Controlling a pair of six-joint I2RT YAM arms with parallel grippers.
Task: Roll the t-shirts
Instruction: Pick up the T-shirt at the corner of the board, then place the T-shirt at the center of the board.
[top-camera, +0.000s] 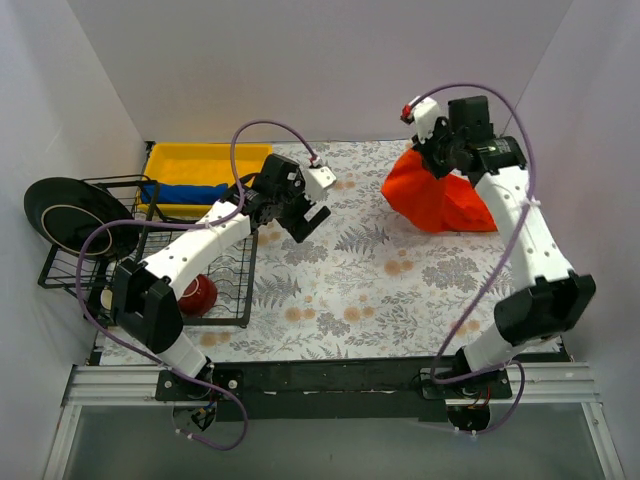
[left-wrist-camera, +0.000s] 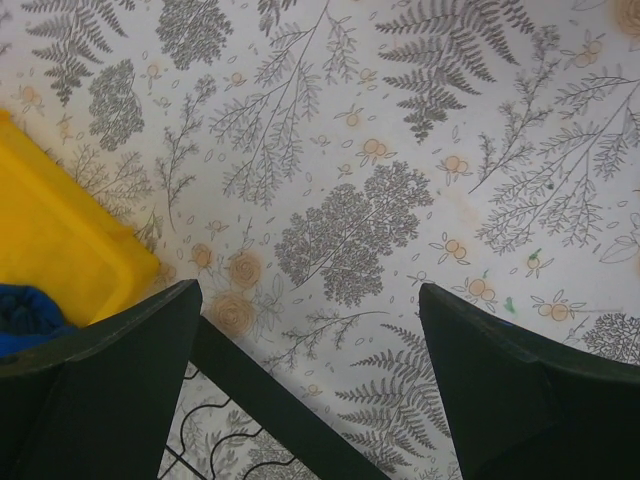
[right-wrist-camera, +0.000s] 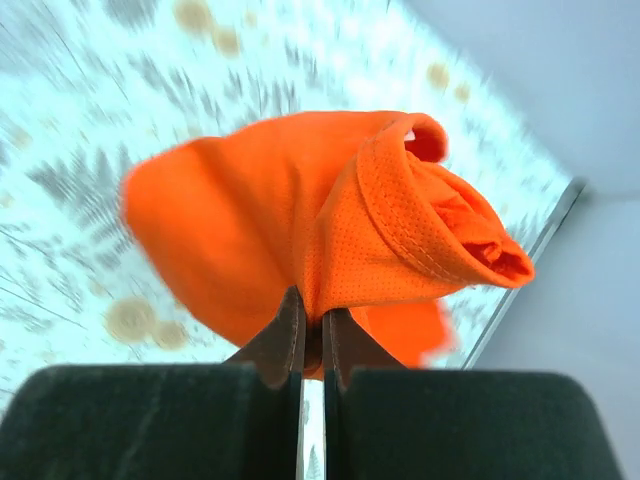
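Observation:
The orange-red t-shirt is bunched at the table's far right and pulled up into a peak. My right gripper is shut on a pinch of its cloth, and in the right wrist view the orange-red t-shirt hangs from my right gripper above the table. The royal blue t-shirt lies in the yellow bin at the far left; a corner of the blue t-shirt shows in the left wrist view. My left gripper hovers open over bare tablecloth, and nothing sits within the left gripper.
A black wire rack stands at the left with a red bowl in it and a black plate leaning on its far side. Its black rim crosses below my left fingers. White walls enclose the fern-print tablecloth.

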